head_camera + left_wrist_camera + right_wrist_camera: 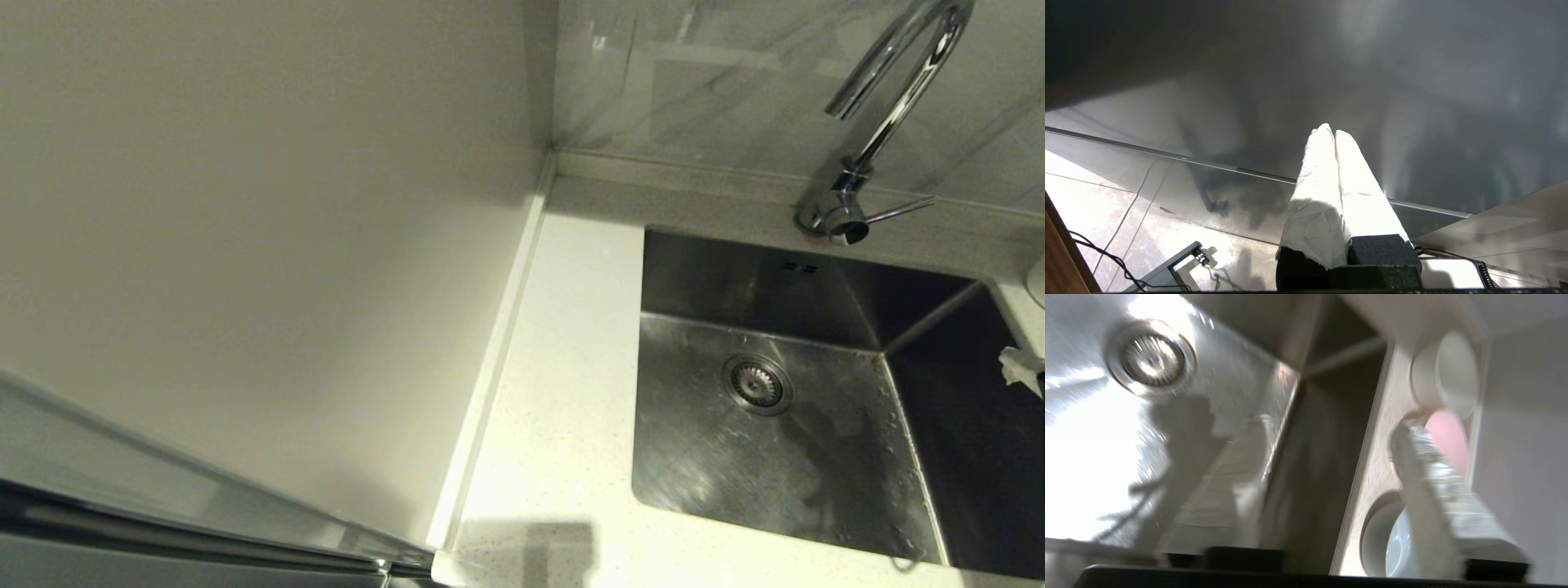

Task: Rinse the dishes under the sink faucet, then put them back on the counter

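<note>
Three dishes stand in a row on the counter (1372, 465) right of the sink: a white bowl (1447, 373), a pink bowl (1449, 437) and a pale blue bowl (1392, 539). My right gripper (1333, 424) is open and straddles the sink's right rim, with one finger over the basin and the other in front of the pink bowl; contact cannot be judged. In the head view only its fingertip (1020, 369) shows at the right edge. The steel sink (735, 457) is bare around its drain (757, 384). The chrome faucet (886, 106) runs no water. My left gripper (1331, 132) is shut and parked.
The faucet's lever (898, 212) sticks out to the right at its base. A cream wall panel (245, 245) borders the counter strip (563, 392) left of the sink. A steel surface (1412, 81) fills the left wrist view, above a tiled floor with cables.
</note>
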